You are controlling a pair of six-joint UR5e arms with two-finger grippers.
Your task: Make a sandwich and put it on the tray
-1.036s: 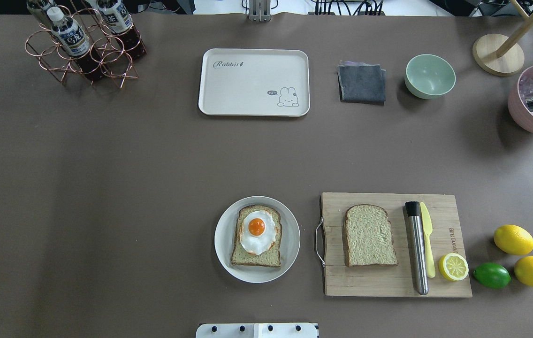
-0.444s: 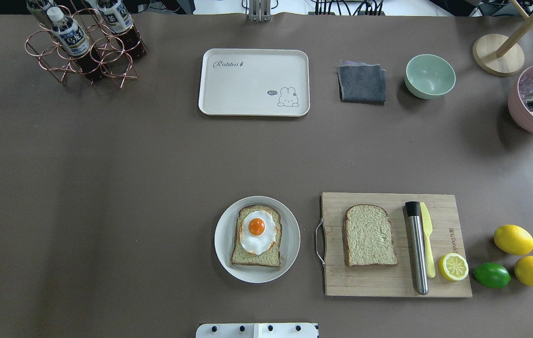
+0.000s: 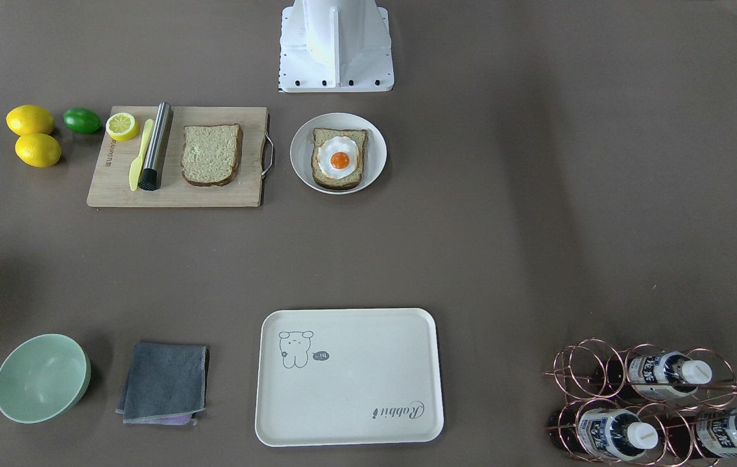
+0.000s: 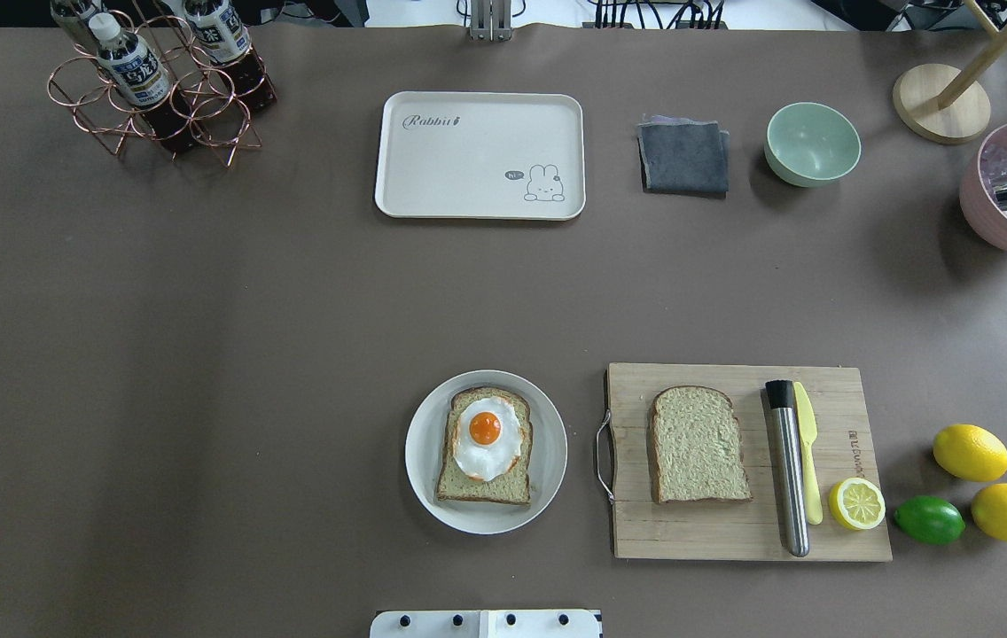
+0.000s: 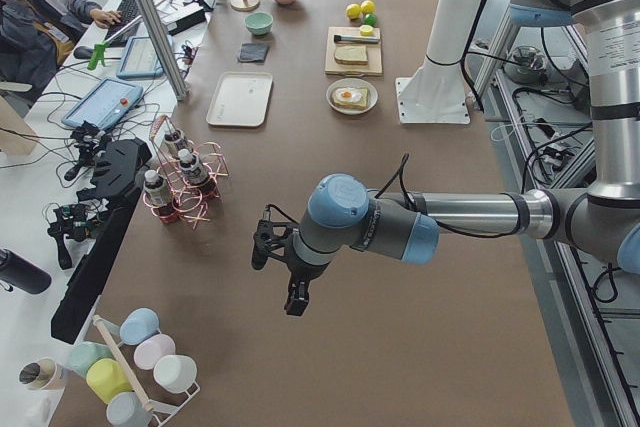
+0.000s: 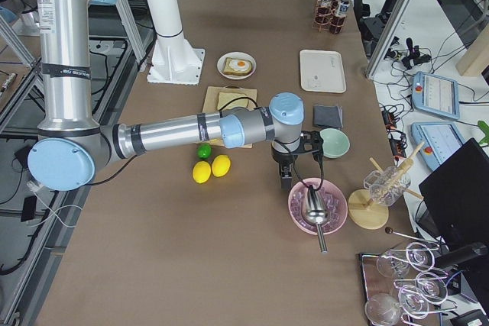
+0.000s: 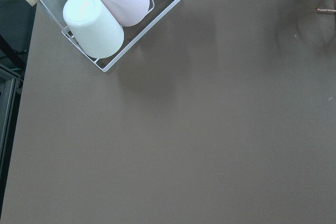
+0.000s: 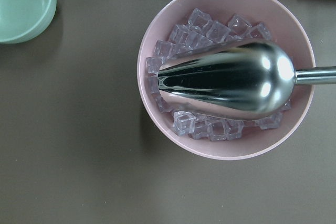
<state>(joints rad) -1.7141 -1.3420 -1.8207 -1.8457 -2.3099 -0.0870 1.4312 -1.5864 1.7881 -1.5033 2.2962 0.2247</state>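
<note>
Barely started: egg-topped slice on plate, plain slice at its 3 o'clock, unstacked; tray at 12 o'clock waits. My left gripper, right gripper: spread? Cannot tell.

The brown table holds a white plate and, to its right, a wood board on the near side. On the far side sit the tray, a grey cloth and a green bowl.
</note>
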